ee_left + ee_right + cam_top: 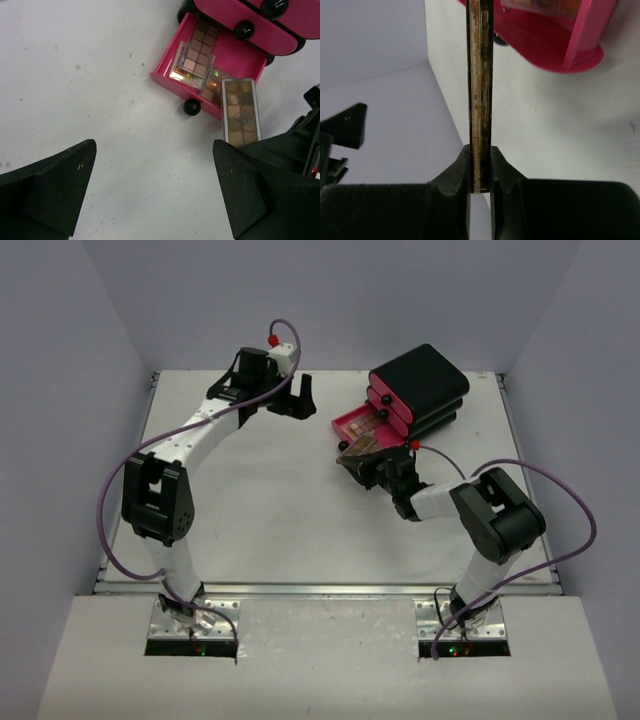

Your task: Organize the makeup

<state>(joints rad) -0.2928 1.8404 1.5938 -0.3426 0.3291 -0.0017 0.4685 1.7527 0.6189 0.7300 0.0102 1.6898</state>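
Observation:
My right gripper (480,167) is shut on a thin tan eyeshadow palette (480,75), seen edge-on between its fingers. From the left wrist view that palette (241,112) hangs over the front right corner of the open pink drawer (240,57). Inside the drawer lie other palettes (199,52). In the top view the right gripper (368,462) sits just in front of the drawer (347,423). My left gripper (298,395) is open and empty, left of the drawer and above the table; its fingers (55,185) frame only bare table.
The big black box (425,375) with pink drawers stands at the back right of the white table (270,510). Black round knobs (191,107) stick out from the drawer fronts. Grey walls close in the table at the back and sides.

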